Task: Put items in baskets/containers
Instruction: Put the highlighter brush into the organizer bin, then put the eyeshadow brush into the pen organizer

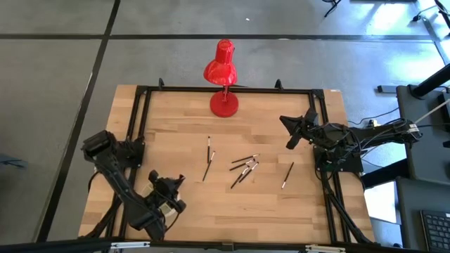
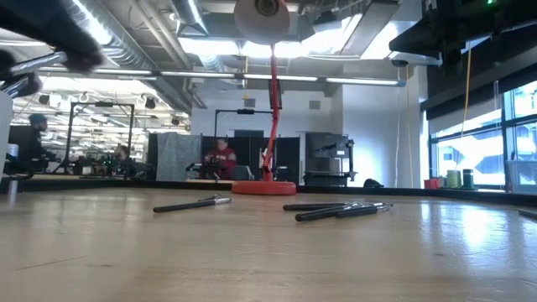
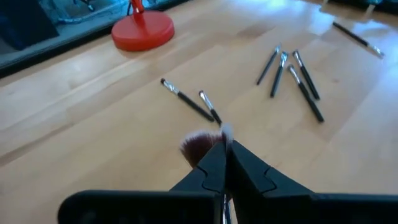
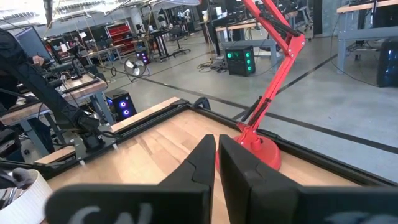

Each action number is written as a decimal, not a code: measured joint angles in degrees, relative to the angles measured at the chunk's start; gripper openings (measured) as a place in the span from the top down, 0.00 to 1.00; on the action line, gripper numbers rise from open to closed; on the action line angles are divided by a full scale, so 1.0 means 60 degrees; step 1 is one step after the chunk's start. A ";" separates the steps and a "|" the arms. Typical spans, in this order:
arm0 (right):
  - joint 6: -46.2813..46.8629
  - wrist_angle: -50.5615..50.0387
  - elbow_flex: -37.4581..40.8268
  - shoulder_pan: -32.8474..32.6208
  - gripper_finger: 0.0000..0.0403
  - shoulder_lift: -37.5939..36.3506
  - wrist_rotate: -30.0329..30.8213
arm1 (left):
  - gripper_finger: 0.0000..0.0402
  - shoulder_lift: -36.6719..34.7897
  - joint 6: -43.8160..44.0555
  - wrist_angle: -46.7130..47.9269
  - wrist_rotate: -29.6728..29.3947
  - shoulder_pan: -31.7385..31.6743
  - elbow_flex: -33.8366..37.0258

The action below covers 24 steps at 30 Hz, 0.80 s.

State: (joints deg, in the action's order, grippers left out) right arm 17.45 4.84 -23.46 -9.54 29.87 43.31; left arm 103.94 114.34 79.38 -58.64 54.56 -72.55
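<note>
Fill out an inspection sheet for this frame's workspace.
Surface: wooden table, black frame.
Job's things: loose brushes mid-table, one lone brush toward the right; cream dish mostly hidden under the left arm.
Clutter: red desk lamp at the far edge.
Grippers: left tool shut on a fluffy-tipped brush, near the dish; right tool shut, holding nothing, waiting at the right edge.
Cables: bundle along the right arm, off the table.
Surroundings: person seated at benches behind.
</note>
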 joint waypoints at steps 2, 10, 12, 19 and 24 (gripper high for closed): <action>0.0003 0.0000 0.0000 0.0000 0.94 0.0000 0.0000 | 0.98 0.0000 0.0068 0.0003 0.0124 0.0156 0.0000; 0.0015 0.0000 0.0000 0.0000 0.94 0.0000 -0.0004 | 0.88 0.0000 0.0225 -0.0285 0.0442 0.0463 -0.0082; 0.0015 0.0000 0.0000 0.0000 0.94 0.0000 -0.0004 | 0.82 0.0000 0.0107 -0.0197 0.0731 0.0453 -0.0130; 0.0076 0.0007 0.0000 0.0000 0.94 0.0000 -0.0255 | 0.65 0.0000 -0.0014 0.1567 0.1938 0.0453 -0.1185; 0.0067 0.0034 0.0000 0.0000 0.94 0.0000 -0.0255 | 0.59 -0.0167 -0.0764 0.1808 0.1587 0.0327 -0.1878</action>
State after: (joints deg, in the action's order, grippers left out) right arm 17.86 5.04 -23.46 -9.54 29.87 41.78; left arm 102.94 109.76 90.22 -49.12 56.52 -83.82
